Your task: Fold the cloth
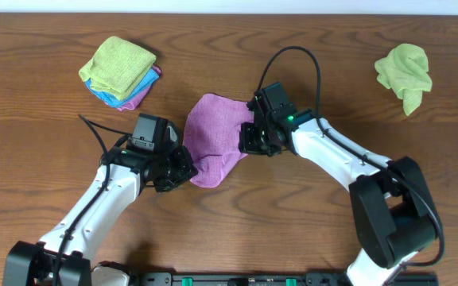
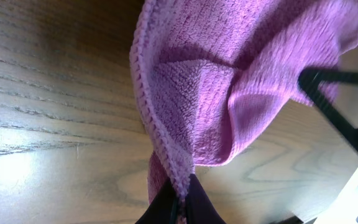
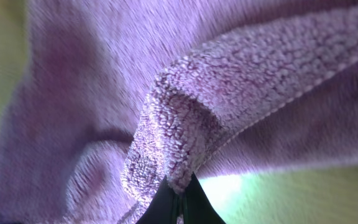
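A purple cloth [image 1: 213, 139] lies partly bunched on the wooden table in the middle of the overhead view. My left gripper [image 1: 183, 168] is shut on its lower left edge; the left wrist view shows the hemmed edge of the purple cloth [image 2: 166, 149] pinched between the dark fingers [image 2: 180, 202]. My right gripper [image 1: 253, 137] is shut on the cloth's right edge; the right wrist view shows a fold of the fuzzy cloth [image 3: 185, 124] clamped in the fingers [image 3: 179, 199]. The cloth hangs between the two grippers, partly lifted.
A stack of folded cloths [image 1: 120, 71], yellow-green on top with blue and pink below, sits at the back left. A crumpled green cloth [image 1: 405, 71] lies at the back right. The right arm's cable [image 1: 293, 59] loops above the purple cloth.
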You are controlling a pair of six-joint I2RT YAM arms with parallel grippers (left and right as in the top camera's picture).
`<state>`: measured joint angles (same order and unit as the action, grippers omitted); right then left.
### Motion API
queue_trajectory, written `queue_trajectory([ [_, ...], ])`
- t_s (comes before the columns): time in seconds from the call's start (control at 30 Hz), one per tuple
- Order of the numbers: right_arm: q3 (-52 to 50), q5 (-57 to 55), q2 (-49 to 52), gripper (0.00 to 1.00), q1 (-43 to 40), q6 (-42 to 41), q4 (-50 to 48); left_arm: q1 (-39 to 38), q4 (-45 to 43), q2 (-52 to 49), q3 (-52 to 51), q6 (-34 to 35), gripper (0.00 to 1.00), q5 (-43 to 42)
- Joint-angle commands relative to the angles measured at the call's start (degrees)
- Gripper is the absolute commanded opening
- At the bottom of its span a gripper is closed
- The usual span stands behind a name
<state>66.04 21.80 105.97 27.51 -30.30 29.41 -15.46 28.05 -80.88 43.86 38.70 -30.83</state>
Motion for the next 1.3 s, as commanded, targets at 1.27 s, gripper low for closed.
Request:
queue_trajectory([
  [1.27,-11.47,-15.34,-18.58,0.02,-0.61,1.40,37.05,3.45,16.17,7.52,1.05,-6.60,0.06,-1.62],
])
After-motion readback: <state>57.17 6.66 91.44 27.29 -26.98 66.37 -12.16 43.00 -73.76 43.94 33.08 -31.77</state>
